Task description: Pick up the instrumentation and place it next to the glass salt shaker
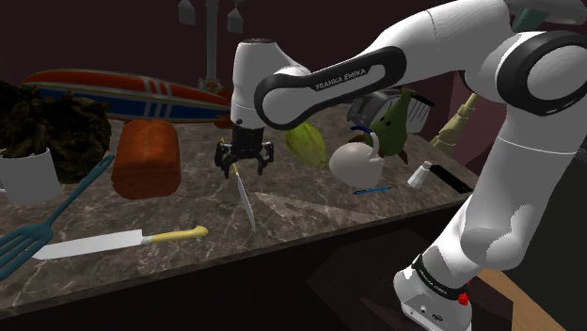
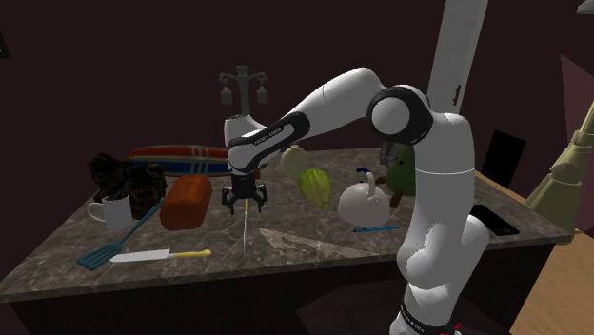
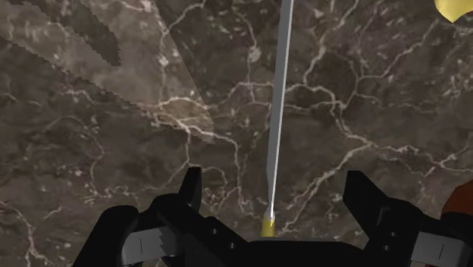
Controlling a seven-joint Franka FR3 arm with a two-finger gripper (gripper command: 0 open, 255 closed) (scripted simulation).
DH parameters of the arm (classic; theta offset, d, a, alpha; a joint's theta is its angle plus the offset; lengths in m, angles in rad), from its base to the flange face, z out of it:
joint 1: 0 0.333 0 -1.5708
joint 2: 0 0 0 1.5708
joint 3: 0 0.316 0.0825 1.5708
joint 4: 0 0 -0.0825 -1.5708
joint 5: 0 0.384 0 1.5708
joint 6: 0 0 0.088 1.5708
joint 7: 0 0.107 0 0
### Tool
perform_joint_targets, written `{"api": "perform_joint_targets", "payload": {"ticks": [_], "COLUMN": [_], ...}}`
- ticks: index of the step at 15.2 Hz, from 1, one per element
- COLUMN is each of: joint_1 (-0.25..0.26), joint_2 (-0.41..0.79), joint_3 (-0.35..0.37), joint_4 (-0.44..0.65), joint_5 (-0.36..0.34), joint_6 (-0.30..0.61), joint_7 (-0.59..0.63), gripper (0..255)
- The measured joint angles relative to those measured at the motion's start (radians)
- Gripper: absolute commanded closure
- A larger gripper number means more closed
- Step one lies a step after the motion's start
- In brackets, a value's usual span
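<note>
The instrument is a knife with a thin silvery blade and a yellow handle point(image 3: 267, 225); it seems to lie on the dark marble counter point(image 1: 310, 212), pointing toward the front edge. My gripper point(image 1: 245, 167) hovers just over the yellow handle, open, with a finger on either side and neither touching the knife point(image 3: 277, 114). From the second exterior view the knife point(image 2: 245, 228) runs down from under the gripper point(image 2: 245, 204). The salt shaker point(image 1: 420, 175), small and pale, lies far toward the shoulder view's right, near the counter's end.
A brown loaf point(image 1: 148, 158) stands close on the shoulder view's left of the gripper. Another yellow-handled knife point(image 1: 113, 243) and a teal spatula point(image 1: 38, 235) lie near the front edge. A white teapot point(image 1: 356, 162), a green fruit point(image 1: 306, 143), a blue pen point(image 1: 372, 190) and a black phone point(image 1: 452, 179) lie toward the shaker.
</note>
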Motion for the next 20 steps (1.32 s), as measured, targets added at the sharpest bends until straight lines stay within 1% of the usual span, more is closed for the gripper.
{"api": "perform_joint_targets", "payload": {"ticks": [8, 14, 15, 20], "joint_1": [0.017, 0.018, 0.018, 0.018], "joint_2": [0.075, 0.080, 0.080, 0.080], "joint_3": [-0.016, -0.017, -0.017, -0.017], "joint_4": [-0.016, -0.017, -0.017, -0.017], "joint_5": [-0.043, -0.045, -0.045, -0.045], "joint_6": [0.082, 0.088, 0.088, 0.088], "joint_7": [0.039, 0.041, 0.041, 0.041], "gripper": [0, 0, 255, 255]}}
